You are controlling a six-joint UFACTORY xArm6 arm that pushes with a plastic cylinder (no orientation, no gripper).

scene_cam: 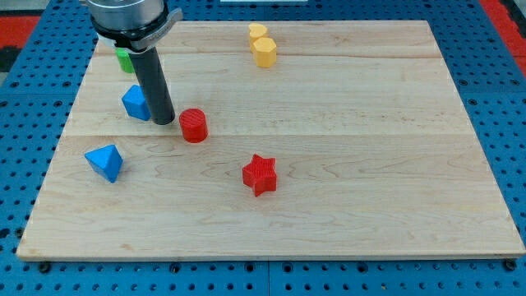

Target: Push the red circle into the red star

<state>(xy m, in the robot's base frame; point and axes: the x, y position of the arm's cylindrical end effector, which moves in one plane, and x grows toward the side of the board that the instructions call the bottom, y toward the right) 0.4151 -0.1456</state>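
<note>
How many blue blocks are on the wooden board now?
2. One blue block sits at the view's left, touching my tip on its left side and partly hidden by the rod. The other blue block lies below it, nearer the view's bottom left.

Two red blocks point(194, 126), two blue point(104, 162), two yellow point(264, 51), one green point(124, 59).

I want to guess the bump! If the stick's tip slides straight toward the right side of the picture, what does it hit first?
Probably the red circle: my tip sits just to its left, very close.
</note>
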